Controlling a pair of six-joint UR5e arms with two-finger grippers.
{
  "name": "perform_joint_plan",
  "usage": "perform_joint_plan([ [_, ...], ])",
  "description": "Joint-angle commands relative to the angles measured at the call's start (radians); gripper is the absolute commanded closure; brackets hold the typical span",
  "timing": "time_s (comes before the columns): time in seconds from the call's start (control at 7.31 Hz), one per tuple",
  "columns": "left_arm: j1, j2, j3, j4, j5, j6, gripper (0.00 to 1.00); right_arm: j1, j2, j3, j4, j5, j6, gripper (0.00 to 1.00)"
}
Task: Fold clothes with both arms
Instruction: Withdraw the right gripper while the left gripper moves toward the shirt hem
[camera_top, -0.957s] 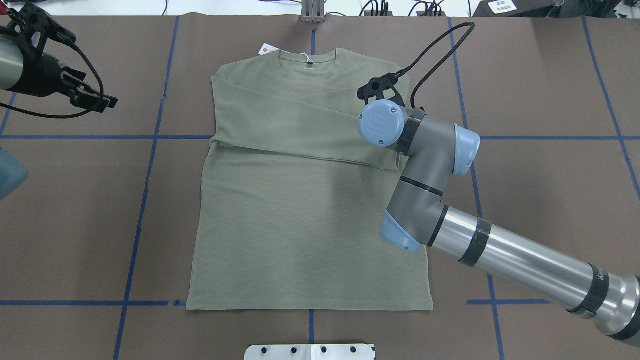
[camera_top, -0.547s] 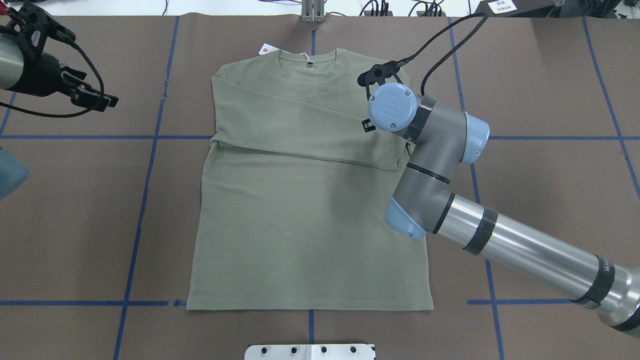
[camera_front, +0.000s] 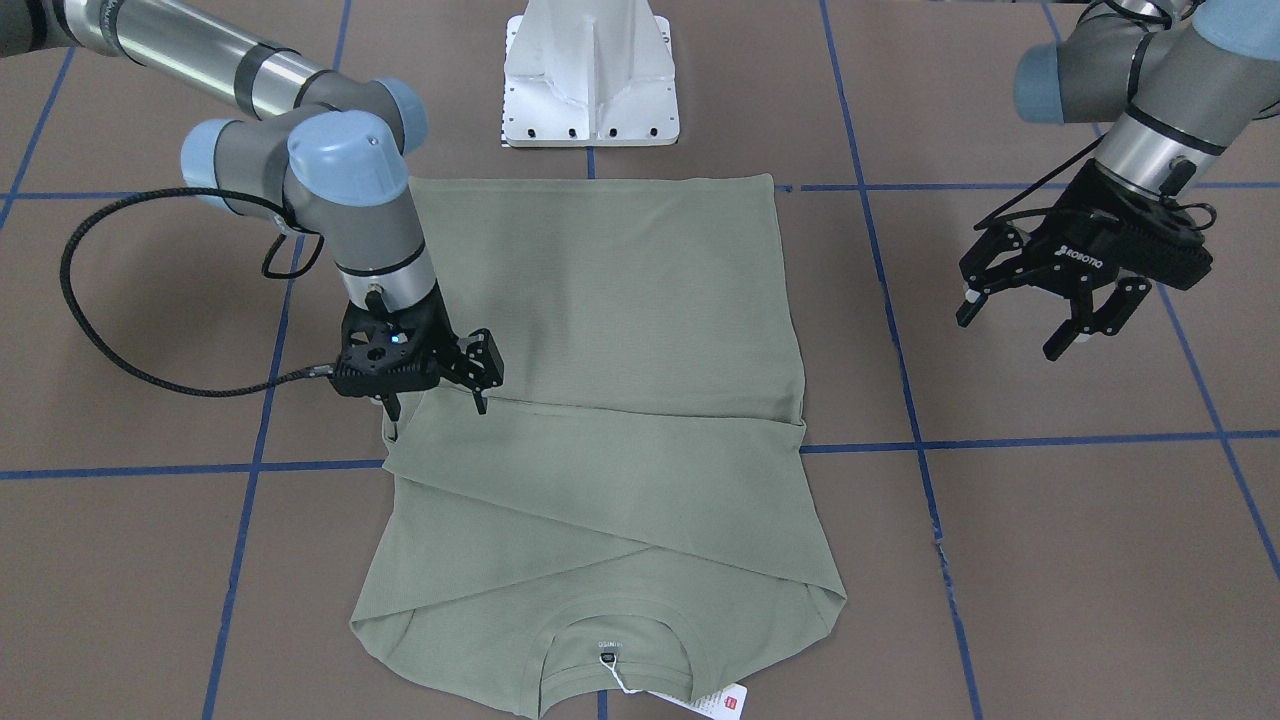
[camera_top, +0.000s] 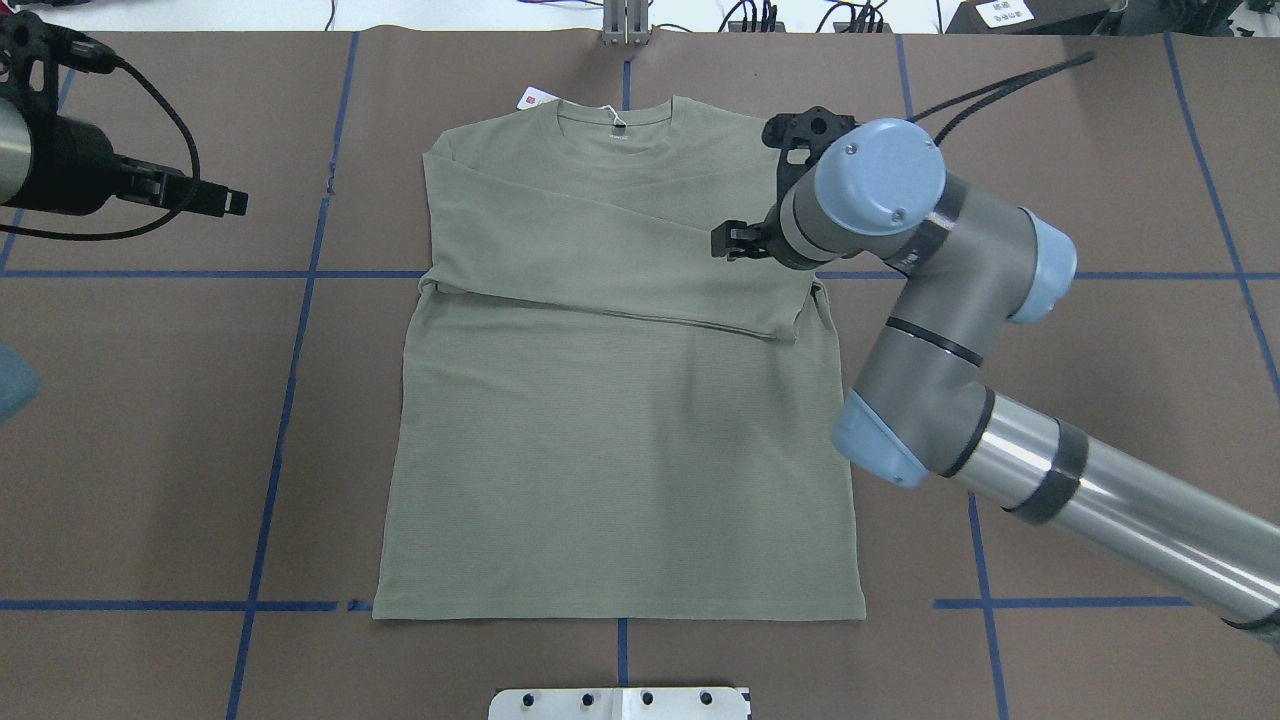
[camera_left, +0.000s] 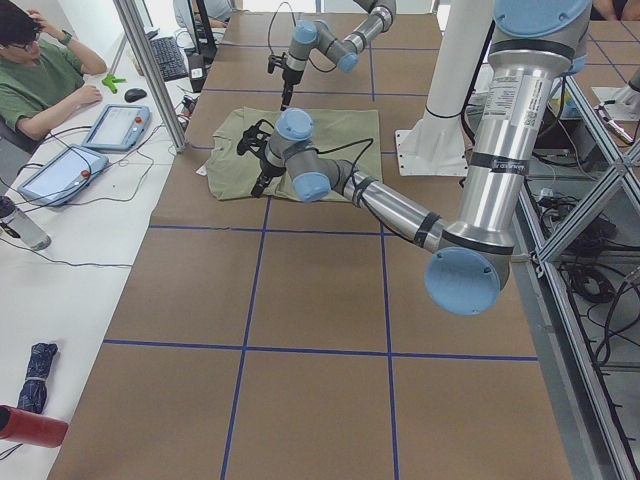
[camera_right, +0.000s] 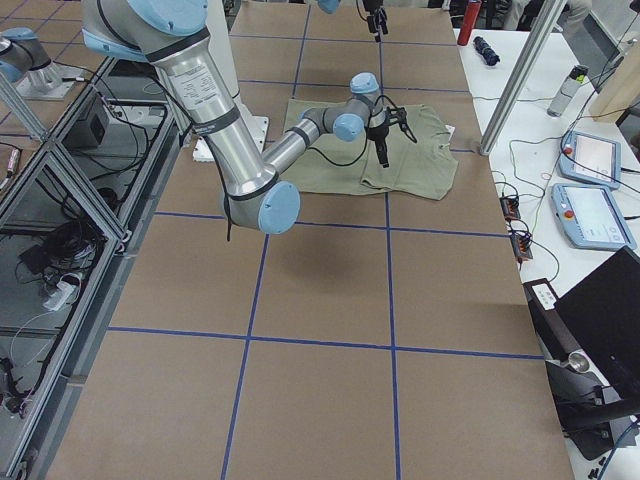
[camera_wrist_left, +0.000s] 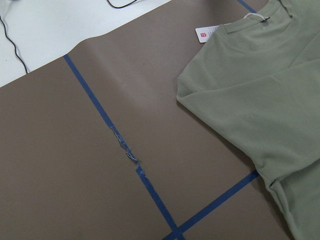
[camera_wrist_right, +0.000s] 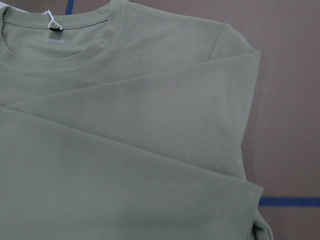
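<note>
Sage-green knit, the shirt (camera_top: 620, 450) lay flat on the brown-covered table (camera_top: 150, 450). Its round neck pointed away from the robot and its hem lay toward the white pedestal (camera_front: 590, 75). Both sleeves (camera_top: 600, 270) were folded across the chest, the upper one slanting down to a cuff (camera_top: 795, 322) at the shirt's right side. A white hang tag (camera_top: 535, 97) with a red mark rested on the table just beside the neck, tied to it by a thin string. The right gripper (camera_front: 432, 400) pointed down at the shirt's right edge, close over the end of the folded sleeve. Its fingers were spread with nothing between them, and whether their tips touched the cloth could not be told. The left gripper (camera_front: 1015, 330) hung above bare table well apart from the shirt on the robot's left. Its fingers were likewise spread and held nothing. Blue tape lines (camera_top: 290, 380) crossed the table in a grid, some of them running under the garment. In the right wrist view the shirt's shoulder and the layered sleeves filled most of the frame.
</note>
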Motion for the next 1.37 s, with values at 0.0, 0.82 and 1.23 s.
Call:
perform_joint_plan([
  [0.0, 0.107, 0.155, -0.038, -0.286, 0.043, -0.313, 0.00, -0.095, -0.247, 0.344, 0.029, -0.025, 0.287, 0.00],
  [0.82, 0.754, 0.259, -0.159, -0.154, 0.623, -0.775, 0.00, -0.490, -0.641, 0.467, 0.337, -0.458, 0.607, 0.02],
  [1.23, 0.853, 0.173, -0.158, 0.001, 0.672, -0.849, 0.06, -0.493, -0.640, 0.467, 0.337, -0.466, 0.607, 0.01],
])
